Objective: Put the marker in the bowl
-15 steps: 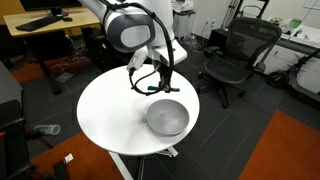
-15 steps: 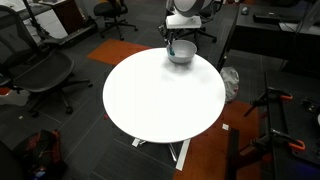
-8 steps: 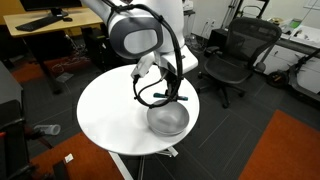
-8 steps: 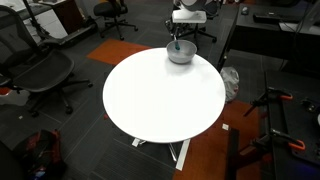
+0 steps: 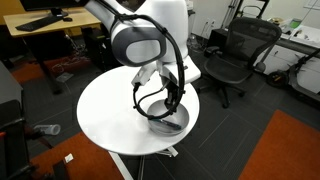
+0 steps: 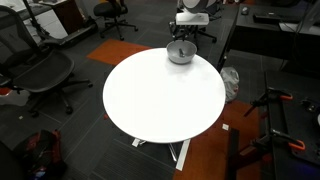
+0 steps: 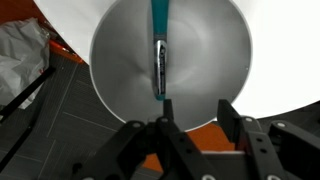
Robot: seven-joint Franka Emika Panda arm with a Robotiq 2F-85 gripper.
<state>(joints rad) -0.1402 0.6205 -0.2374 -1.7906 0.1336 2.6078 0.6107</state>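
Note:
The grey metallic bowl [image 5: 168, 122] stands near the edge of the white round table [image 5: 108, 110]; it also shows in an exterior view [image 6: 181, 54]. In the wrist view the bowl [image 7: 210, 60] fills the middle of the frame. The marker [image 7: 160, 55], dark with a teal section, shows inside it, its end just above my left finger. My gripper [image 7: 196, 112] hangs right over the bowl with its fingers apart and nothing between them. In both exterior views the gripper [image 5: 172, 101] [image 6: 182, 41] sits low over the bowl and the marker is small but can be made out.
Black office chairs [image 5: 232, 55] [image 6: 40, 72] stand around the table [image 6: 160, 100]. A wooden desk [image 5: 45, 25] is at the back. Orange carpet [image 5: 285, 150] lies beside the table. A white plastic bag [image 7: 20, 60] is on the floor.
My gripper has moved from beside the bowl to over it.

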